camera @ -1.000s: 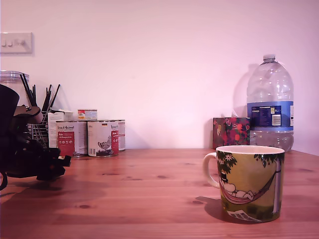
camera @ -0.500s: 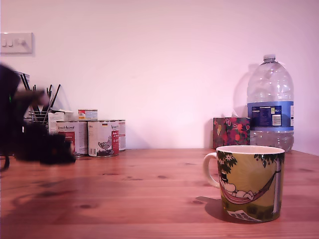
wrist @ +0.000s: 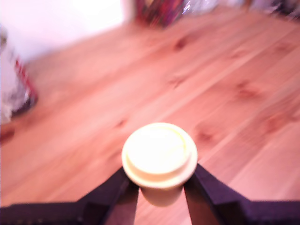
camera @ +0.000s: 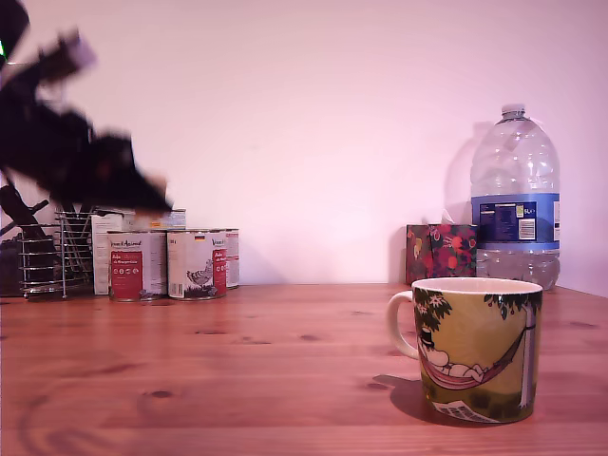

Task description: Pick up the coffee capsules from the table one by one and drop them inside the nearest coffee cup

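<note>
The arm's dark hand [camera: 142, 195] is hanging blurred in the air at the exterior view's upper left, well above the bench [camera: 266, 361] and over the cluster of red-and-white tins [camera: 171, 263] standing against the wall. In the wrist view the hand [wrist: 160, 187] is gripping one pale cream coffee capsule [wrist: 159, 157] — the two black fingers [wrist: 117, 194] are pressing in on either side of its body just under the wide flat rim, and the capsule's round flat face is turning toward the camera. Reddish wood with dark knots is lying far below it, smeared by motion.

The olive-green coffee cup [camera: 475, 347] is sitting on the bench at the exterior view's lower right, upright, its white handle pointing toward the exterior view's left — well apart from the hand. Behind the cup, near the wall, a big clear water bottle [camera: 514, 199] with a blue label is standing just beside a small flowered box [camera: 440, 252]. A wire rack [camera: 55, 252] holding dark utensils is standing at the exterior view's far left, next to the tins.
</note>
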Controlling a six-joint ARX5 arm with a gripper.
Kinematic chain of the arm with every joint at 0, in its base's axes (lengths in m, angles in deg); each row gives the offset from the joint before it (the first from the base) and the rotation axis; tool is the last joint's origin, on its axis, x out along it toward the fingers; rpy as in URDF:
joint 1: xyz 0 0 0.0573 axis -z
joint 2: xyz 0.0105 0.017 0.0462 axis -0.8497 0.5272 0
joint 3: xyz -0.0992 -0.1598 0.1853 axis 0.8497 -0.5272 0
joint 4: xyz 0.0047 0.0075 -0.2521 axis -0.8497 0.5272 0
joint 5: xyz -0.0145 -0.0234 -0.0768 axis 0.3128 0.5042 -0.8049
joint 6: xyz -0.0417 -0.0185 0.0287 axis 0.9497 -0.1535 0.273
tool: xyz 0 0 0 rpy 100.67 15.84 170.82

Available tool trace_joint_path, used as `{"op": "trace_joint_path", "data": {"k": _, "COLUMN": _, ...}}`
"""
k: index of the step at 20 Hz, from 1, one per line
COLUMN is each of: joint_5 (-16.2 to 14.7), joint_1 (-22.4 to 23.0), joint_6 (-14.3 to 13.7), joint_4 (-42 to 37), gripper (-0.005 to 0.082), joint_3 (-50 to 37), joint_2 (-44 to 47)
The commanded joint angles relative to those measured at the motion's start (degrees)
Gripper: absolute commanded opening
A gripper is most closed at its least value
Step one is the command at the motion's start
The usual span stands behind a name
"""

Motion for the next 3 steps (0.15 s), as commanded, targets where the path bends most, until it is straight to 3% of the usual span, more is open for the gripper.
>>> {"op": "trace_joint_path", "data": {"k": 1, "joint_5": -0.26, "joint_1": 0.04, "joint_6": -0.15, "joint_4": 1.73, "gripper": 0.0034, "joint_3": -0.52, "joint_2": -0.94}}
{"op": "trace_joint_path", "data": {"k": 3, "joint_5": -0.24, "joint_1": 0.04, "joint_6": -0.17, "joint_4": 2.78, "gripper": 0.0034, "joint_3": -0.52, "joint_2": -2.19}}
